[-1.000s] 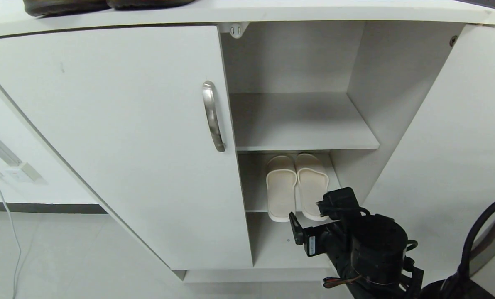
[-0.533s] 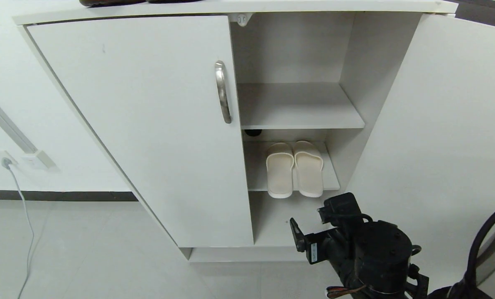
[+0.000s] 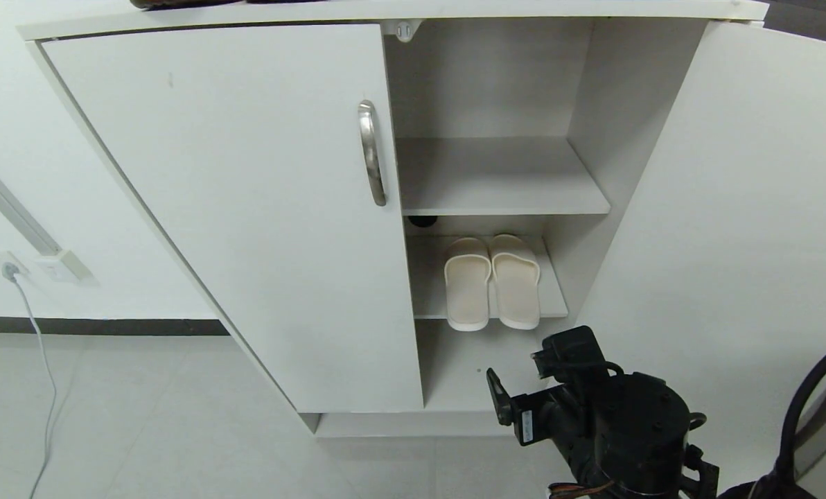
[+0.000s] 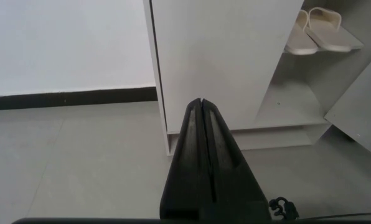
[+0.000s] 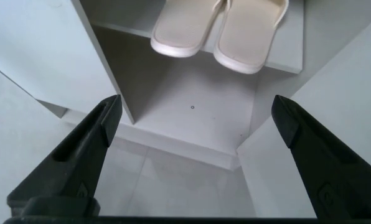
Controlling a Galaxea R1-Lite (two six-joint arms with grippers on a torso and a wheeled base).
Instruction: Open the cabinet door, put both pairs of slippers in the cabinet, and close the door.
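the cream slippers (image 3: 491,281) lie side by side on the middle shelf (image 3: 423,291) of the cabinet (image 3: 593,104), their near ends just over its front edge, with the right door (image 3: 732,208) swung wide and the left door (image 3: 247,208) shut. the right gripper (image 5: 197,102) sits low before the bottom compartment, below the slippers and apart from them, fingers spread wide. the left gripper (image 4: 201,104) points at the foot of the left door above the floor (image 4: 79,168), fingers pressed together on nothing.
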